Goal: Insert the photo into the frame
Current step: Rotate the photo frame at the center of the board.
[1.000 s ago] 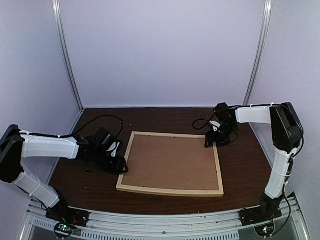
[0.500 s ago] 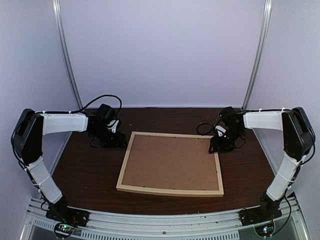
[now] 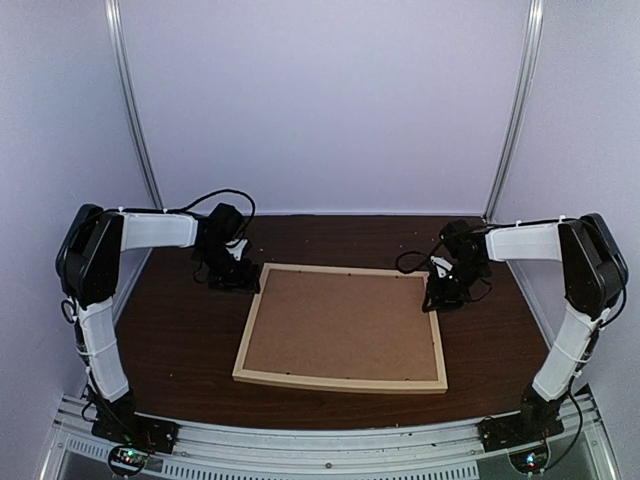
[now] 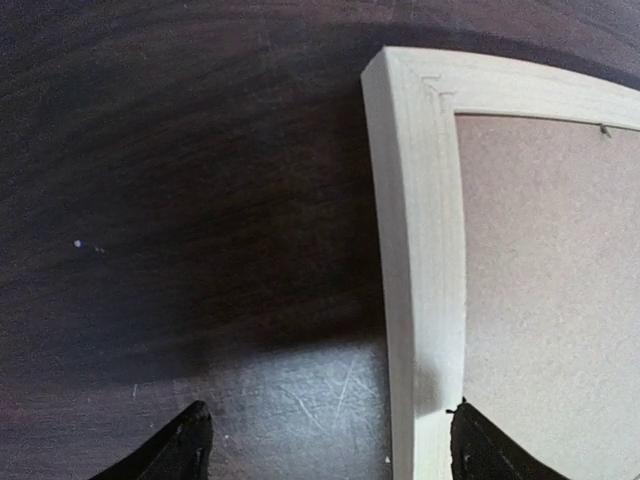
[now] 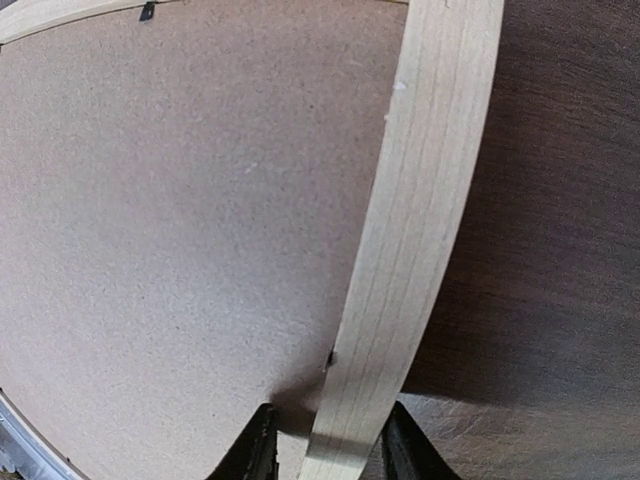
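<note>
The frame (image 3: pixel 340 381) of light wood lies back-up on the dark table, filled by a plain brown backing board (image 3: pixel 345 320). The photo is hidden. My left gripper (image 3: pixel 243 283) stands open at the frame's far-left corner. In the left wrist view the left gripper (image 4: pixel 330 445) straddles the left rail (image 4: pixel 420 250), one fingertip (image 4: pixel 190 445) over the table and the other over the board (image 4: pixel 550 280). My right gripper (image 3: pixel 437 300) sits at the right rail near the far corner. The right gripper (image 5: pixel 330 440) brackets that rail (image 5: pixel 420 200) narrowly, with a thin gap on the board (image 5: pixel 180 220) side.
Dark wooden table (image 3: pixel 180 350) around the frame, bounded by pale walls on three sides. Black cables (image 3: pixel 215 200) trail behind both wrists. Small metal tabs (image 5: pixel 147 11) sit along the frame's inner edge.
The left arm swung from the frame's near-left side up to its far-left corner and opened wider. The right gripper moved slightly down onto the right rail and narrowed around it.
</note>
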Tool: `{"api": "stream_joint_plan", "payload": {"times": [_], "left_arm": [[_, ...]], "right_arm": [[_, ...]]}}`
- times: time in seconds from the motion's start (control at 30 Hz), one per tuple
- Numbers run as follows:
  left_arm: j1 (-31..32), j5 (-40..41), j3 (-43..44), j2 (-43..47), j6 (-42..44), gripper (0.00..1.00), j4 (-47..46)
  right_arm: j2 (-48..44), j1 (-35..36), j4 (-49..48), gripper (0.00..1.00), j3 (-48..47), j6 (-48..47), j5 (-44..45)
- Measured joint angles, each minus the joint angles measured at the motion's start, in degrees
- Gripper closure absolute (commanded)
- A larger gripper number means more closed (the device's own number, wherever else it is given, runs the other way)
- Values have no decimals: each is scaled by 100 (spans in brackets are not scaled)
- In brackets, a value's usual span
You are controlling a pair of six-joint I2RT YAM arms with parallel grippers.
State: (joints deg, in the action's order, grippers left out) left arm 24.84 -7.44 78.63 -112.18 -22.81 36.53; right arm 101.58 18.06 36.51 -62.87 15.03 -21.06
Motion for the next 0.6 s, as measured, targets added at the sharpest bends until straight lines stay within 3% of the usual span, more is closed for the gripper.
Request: {"api": "stream_joint_plan", "payload": {"times": [0.6], "left_arm": [[17, -22, 350, -343, 66, 18, 216]], "right_arm": [[4, -9, 17, 68, -15, 20, 4]]}}
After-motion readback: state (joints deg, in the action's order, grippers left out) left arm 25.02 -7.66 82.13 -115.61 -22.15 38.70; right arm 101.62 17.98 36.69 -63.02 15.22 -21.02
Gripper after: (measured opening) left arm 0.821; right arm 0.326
